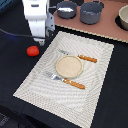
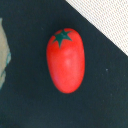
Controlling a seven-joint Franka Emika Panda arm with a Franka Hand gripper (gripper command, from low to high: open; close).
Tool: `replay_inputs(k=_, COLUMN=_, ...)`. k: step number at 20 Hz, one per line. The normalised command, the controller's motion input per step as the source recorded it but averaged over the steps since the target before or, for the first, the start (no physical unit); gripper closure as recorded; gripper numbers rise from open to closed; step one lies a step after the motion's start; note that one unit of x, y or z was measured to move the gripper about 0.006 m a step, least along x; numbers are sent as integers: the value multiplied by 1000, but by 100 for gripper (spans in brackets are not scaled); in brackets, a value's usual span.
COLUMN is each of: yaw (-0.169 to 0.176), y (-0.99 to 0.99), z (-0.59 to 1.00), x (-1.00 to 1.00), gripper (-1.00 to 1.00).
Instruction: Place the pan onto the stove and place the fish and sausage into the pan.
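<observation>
The tomato is a bright red rounded lump with a green star top, lying on the dark table off the placemat's left edge in the exterior view. It fills the middle of the wrist view, untouched. My gripper hangs just above and slightly behind it; its fingers are too small and dark to read, and none show in the wrist view. The pan, with its thin handle, sits on the pinkish-tan stove at the back. A pale shape at the wrist view's edge may be the fish; it is hidden in the exterior view.
A larger grey pot stands on the stove beside the pan, and a bowl-like object is at the exterior view's far right. A woven placemat carries a tan plate, a knife and a fork.
</observation>
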Motion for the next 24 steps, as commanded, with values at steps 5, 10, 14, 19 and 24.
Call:
replay_inputs(k=5, yaw=59, y=-18, z=-387, x=-344, gripper=-100)
replay_inputs(k=10, yaw=48, y=-2, z=-351, x=-294, gripper=-100)
replay_inputs(k=14, yaw=43, y=-40, z=-425, x=-286, gripper=-100)
replay_inputs(k=19, yaw=40, y=-64, z=-449, x=-361, gripper=-100)
replay_inputs(k=24, yaw=44, y=-46, z=-325, x=-426, gripper=-100)
